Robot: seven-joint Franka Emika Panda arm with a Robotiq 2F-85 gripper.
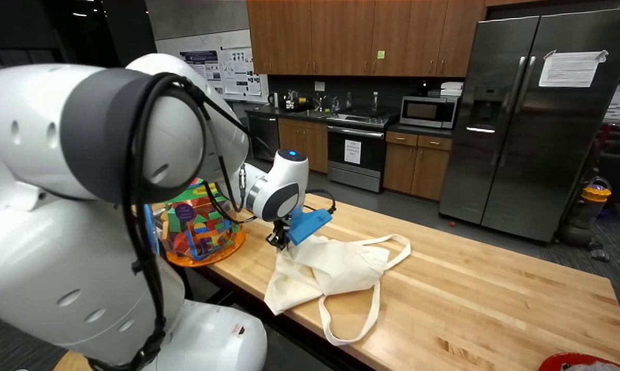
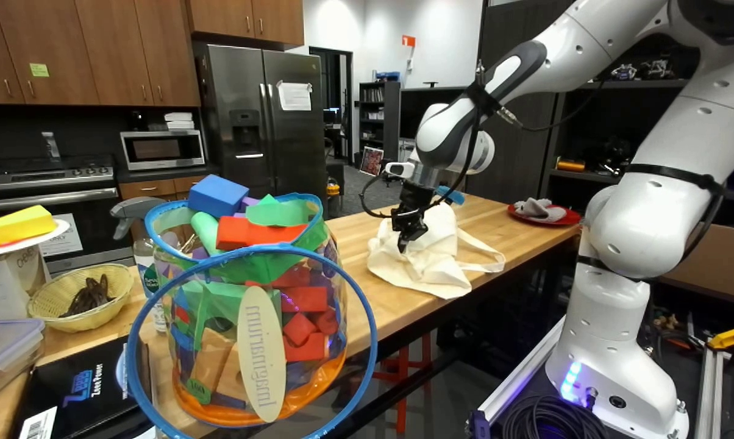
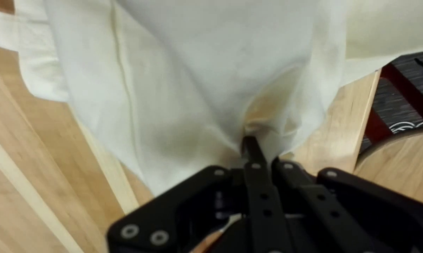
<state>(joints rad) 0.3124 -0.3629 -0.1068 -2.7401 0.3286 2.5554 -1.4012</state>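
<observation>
A cream cloth tote bag (image 1: 348, 265) lies crumpled on the wooden table, with its two straps (image 1: 375, 309) spread over the tabletop. At one end of it my black gripper (image 2: 403, 244) points downward. In the wrist view the jaws of the gripper (image 3: 262, 149) are close together, and a gathered fold of the bag (image 3: 183, 88) runs in between them. The fabric is bunched around the fingertips, so part of the far finger is hidden. A blue piece (image 1: 310, 225) is attached at the wrist above the bag.
A clear bag of coloured toy blocks (image 2: 251, 317) stands on the table (image 1: 469, 288) near the arm. Past it are a wicker basket (image 2: 80, 299) and a black box (image 2: 80, 390). A red plate (image 2: 571, 217) with grey cloth sits at the opposite end.
</observation>
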